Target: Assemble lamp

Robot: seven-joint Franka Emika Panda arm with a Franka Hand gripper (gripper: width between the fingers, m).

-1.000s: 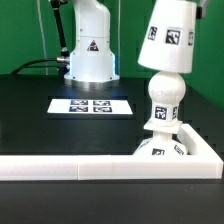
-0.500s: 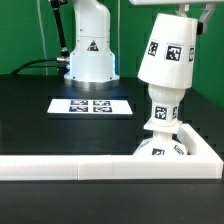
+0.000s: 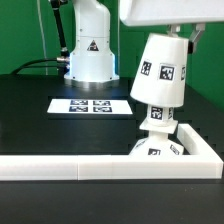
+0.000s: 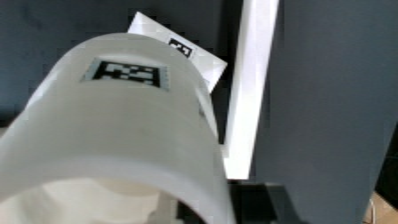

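Note:
The cup-like white shade [image 3: 160,68] with square tags hangs tilted over the bulb and covers its round head. Only the bulb's lower neck [image 3: 155,120] shows, standing upright on the flat base [image 3: 160,150]. The base lies in the corner of the white fence. My gripper [image 3: 176,34] comes down from the top of the exterior view and is shut on the shade's upper rim. In the wrist view the shade [image 4: 125,130] fills most of the picture. A tagged white part [image 4: 175,42], apparently the base, shows past it. One dark finger [image 4: 249,202] shows beside the shade wall.
A white fence [image 3: 70,167] runs along the table's near edge and turns back on the exterior view's right. It also shows in the wrist view [image 4: 260,80]. The marker board [image 3: 90,105] lies mid-table. The white robot pedestal [image 3: 88,45] stands behind it.
The shade has come down over the bulb's head and tilted. The gripper has lowered into the exterior view. The bulb and base have shifted slightly left.

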